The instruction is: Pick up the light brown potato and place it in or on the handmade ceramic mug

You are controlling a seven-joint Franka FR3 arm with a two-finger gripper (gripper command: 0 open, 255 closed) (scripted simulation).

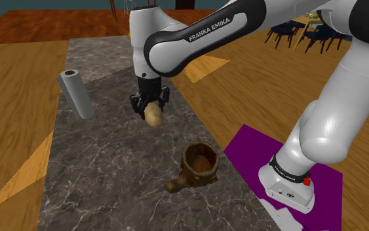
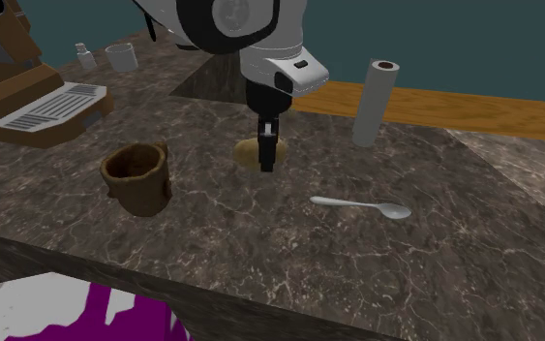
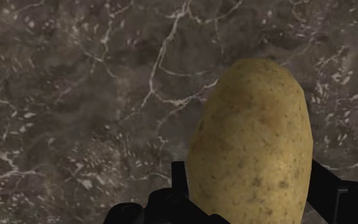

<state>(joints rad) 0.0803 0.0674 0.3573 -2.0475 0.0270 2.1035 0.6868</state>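
A light brown potato (image 1: 153, 116) (image 2: 248, 152) (image 3: 254, 146) is clasped between the black fingers of my gripper (image 1: 151, 110) (image 2: 267, 155) (image 3: 250, 181), which is shut on it. It hangs over the dark marble counter (image 1: 111, 164); how high above it I cannot tell. The brown, rough ceramic mug (image 1: 200, 165) (image 2: 139, 177) stands upright and apart from the gripper. It is nearer the stand in the shoulder view and to the potato's left in the second exterior view.
A grey paper roll (image 1: 77, 93) (image 2: 375, 102) stands on the counter beyond the gripper. A metal spoon (image 2: 362, 205) lies on the marble. A coffee machine (image 2: 28, 92) and white cups (image 2: 120, 55) sit at the far end. A purple mat (image 1: 252, 154) lies under the stand.
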